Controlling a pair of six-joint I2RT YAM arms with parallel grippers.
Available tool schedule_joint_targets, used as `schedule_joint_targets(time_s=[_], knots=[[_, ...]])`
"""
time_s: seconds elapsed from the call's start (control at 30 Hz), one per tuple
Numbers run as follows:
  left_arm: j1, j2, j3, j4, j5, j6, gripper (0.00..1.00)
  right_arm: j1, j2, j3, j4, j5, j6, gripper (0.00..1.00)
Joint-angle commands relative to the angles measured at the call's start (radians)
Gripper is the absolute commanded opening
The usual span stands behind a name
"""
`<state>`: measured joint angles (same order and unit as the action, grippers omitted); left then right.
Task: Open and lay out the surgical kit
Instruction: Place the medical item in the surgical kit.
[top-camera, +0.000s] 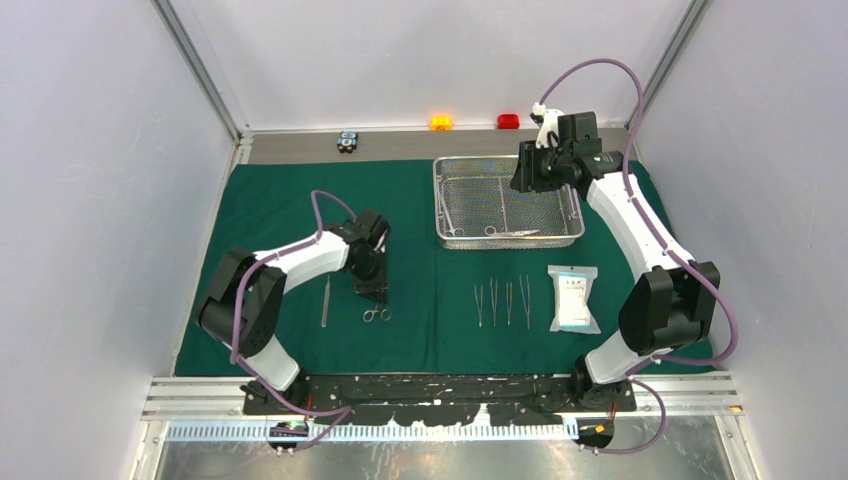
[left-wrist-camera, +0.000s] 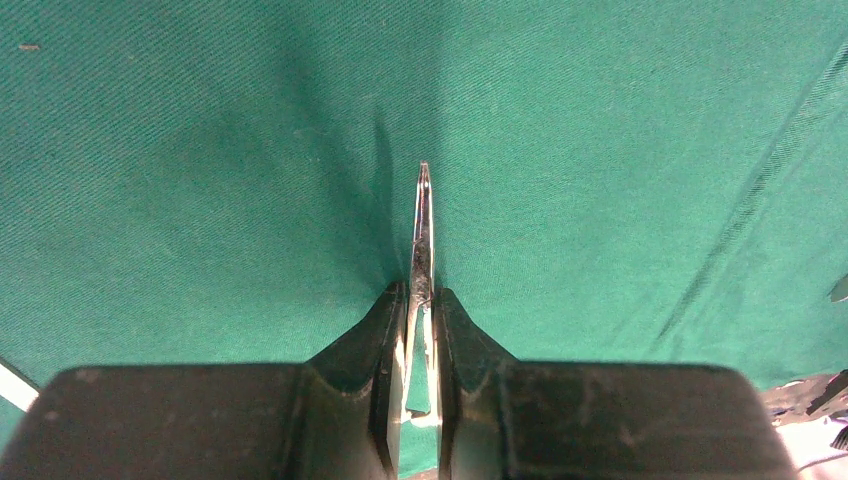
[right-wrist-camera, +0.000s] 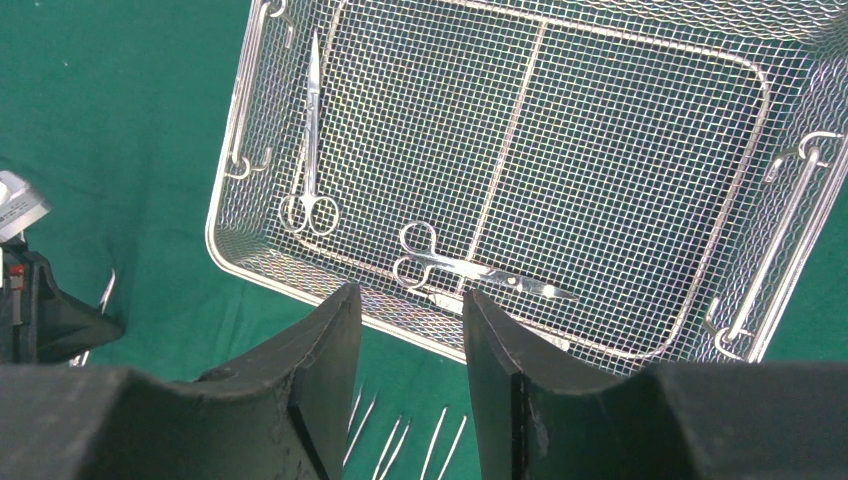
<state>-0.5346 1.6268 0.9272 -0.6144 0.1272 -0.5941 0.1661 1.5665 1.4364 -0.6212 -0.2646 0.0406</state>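
Scissors (perhaps forceps) sit pinched in left hand; right hand hangs part open above tray.

Dark green twill on the cloth. Silver square mesh on the tray, one o'clock. White and pale blue on the packet, four o'clock. Bright steel on the instrument. Orange block, red block, black-blue block around twelve.

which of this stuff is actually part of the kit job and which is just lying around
job: green cloth, mesh tray, two ring-handled tools inside it, row of tweezers, white-blue packet, long slim instrument beside the left arm, steel tool gripped in the left claw

lying about: orange block, red block, black-blue block, all off the cloth at the far edge
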Motion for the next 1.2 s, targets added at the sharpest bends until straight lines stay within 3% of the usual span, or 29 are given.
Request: schedule_joint_targets(time_s=[0.0,1.17], knots=[[-0.003,0.0,0.005,0.025,-0.021,0.01,0.05,0.002,-0.005,0.022,0.023,-0.012,0.007,0.47],[-0.004,-0.02,-0.021,0.03,-0.008,0.002,0.18,0.003,0.006,0.032,0.017,-0.012,0.01,0.47]])
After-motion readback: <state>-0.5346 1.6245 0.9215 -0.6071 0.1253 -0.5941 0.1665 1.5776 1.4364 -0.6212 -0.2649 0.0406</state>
